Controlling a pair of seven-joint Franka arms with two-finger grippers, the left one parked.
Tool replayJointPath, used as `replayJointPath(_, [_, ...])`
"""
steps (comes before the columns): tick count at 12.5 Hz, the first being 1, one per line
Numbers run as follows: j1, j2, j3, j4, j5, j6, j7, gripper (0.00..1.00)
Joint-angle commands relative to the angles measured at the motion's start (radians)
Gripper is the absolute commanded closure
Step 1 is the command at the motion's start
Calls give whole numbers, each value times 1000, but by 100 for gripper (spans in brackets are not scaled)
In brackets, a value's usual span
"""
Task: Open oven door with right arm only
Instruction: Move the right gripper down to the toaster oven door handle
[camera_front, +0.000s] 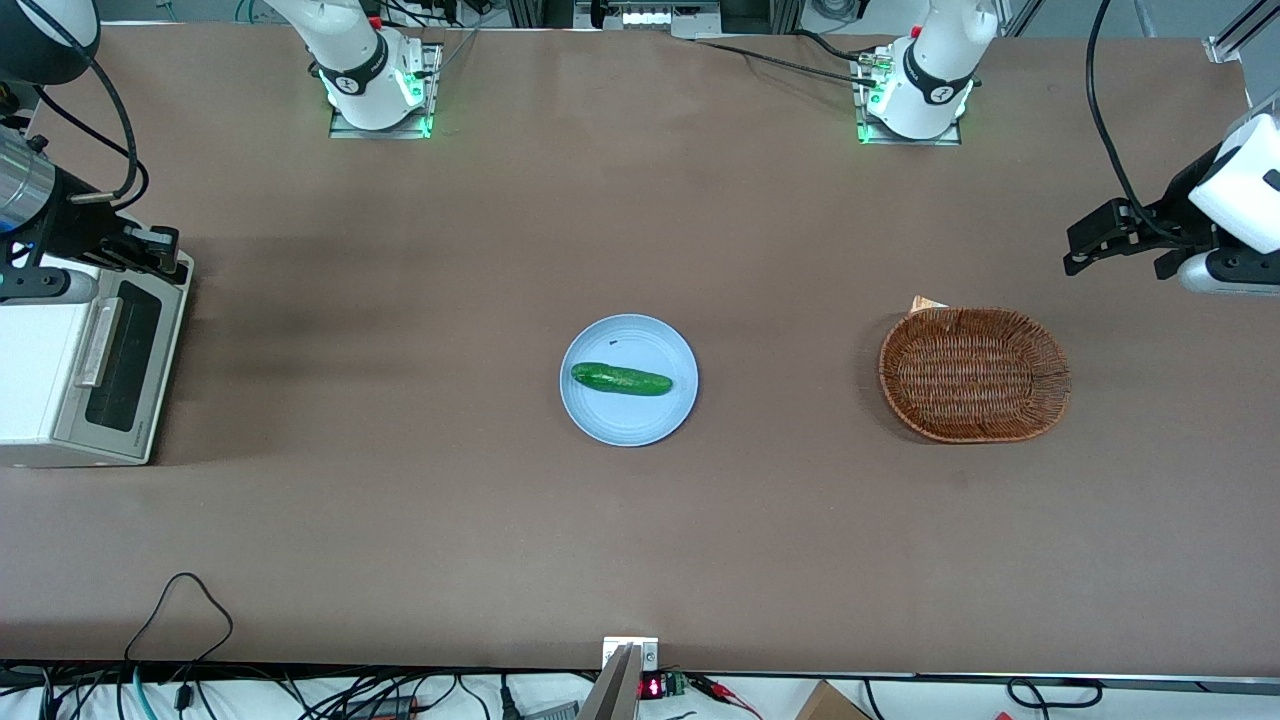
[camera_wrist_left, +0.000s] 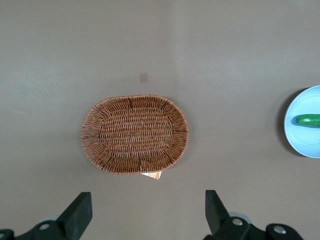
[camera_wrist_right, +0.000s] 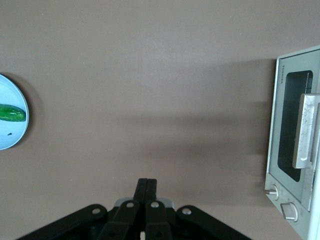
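The off-white oven (camera_front: 40, 370) stands at the working arm's end of the table. Its oven door (camera_front: 122, 356) is closed, with a dark window and a silver bar handle (camera_front: 97, 341). The right arm ends in a black gripper (camera_front: 160, 250) that hovers above the oven's corner farther from the front camera, apart from the handle. In the right wrist view the gripper (camera_wrist_right: 147, 184) is shut with nothing between its fingers. The same view shows the oven door (camera_wrist_right: 286, 131), its handle (camera_wrist_right: 306, 131) and two knobs off to the side of the gripper.
A light blue plate (camera_front: 610, 420) with a green cucumber (camera_front: 621, 379) sits mid-table. A brown wicker basket (camera_front: 974, 374) lies toward the parked arm's end. Cables trail along the table's front edge.
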Motion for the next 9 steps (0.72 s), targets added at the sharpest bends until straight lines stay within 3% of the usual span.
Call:
replayJointPath(1, [-6,8,5,20,-66,-20,-18,100])
replayJointPath(3, [4,11,11,19,-155,-49,-17,100])
replayJointPath(5, [30,14,16,5,-287,-107,-6,100])
replayJointPath(7, [28,34,14,-9,-364,-108,-6,100])
replayJointPath(9, [34,92,14,-20,-523,-92,-3,100])
